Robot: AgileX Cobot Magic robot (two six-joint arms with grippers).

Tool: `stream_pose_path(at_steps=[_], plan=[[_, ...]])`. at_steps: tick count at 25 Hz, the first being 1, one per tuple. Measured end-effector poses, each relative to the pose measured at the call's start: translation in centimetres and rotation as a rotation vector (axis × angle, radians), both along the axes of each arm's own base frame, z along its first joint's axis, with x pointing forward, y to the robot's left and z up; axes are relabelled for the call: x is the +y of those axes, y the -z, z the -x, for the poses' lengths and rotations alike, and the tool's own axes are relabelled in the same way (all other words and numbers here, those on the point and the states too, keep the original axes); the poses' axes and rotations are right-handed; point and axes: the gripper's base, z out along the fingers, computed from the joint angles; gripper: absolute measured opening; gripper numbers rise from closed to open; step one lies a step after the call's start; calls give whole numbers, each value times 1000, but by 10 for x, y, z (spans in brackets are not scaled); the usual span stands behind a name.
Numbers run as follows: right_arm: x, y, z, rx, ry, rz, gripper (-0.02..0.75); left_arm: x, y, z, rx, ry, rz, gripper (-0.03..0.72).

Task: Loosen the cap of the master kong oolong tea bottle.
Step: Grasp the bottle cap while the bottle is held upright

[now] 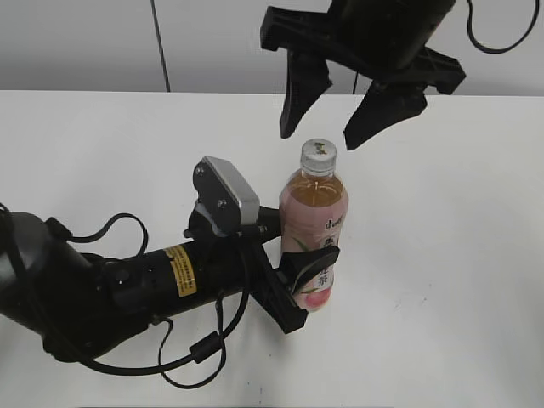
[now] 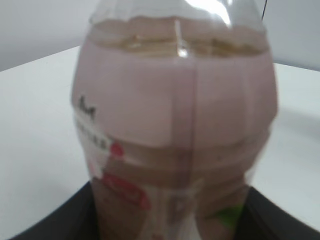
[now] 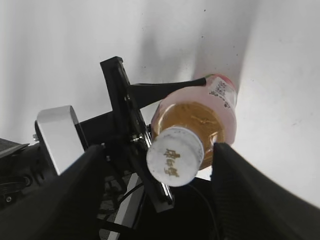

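Your right gripper (image 1: 327, 127) hangs wide open and empty just above the cap (image 1: 319, 153); the master kong oolong tea bottle (image 1: 314, 225) stands upright on the desk (image 1: 450, 255), its long axis pointing up between the jaws. Your left gripper (image 1: 293, 276) clamps the bottle's lower body. The pink label's characters blur; the cap's mark is unreadable.

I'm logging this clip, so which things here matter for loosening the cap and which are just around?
For the job:
- cap
- tea bottle
- left hand, shut on the bottle
- right hand, open above the cap

Just around:
- white table
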Motion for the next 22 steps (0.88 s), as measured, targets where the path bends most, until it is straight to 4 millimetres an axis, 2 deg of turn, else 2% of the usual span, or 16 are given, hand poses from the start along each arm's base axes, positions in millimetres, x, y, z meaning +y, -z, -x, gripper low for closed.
stream_pose_path(at_steps=[10, 22], plan=[[-3, 10, 5, 38, 15, 20, 496, 0, 0, 0, 1, 0, 0, 382], [-1, 14, 3, 50, 17, 24, 438, 0, 0, 0, 1, 0, 0, 382]])
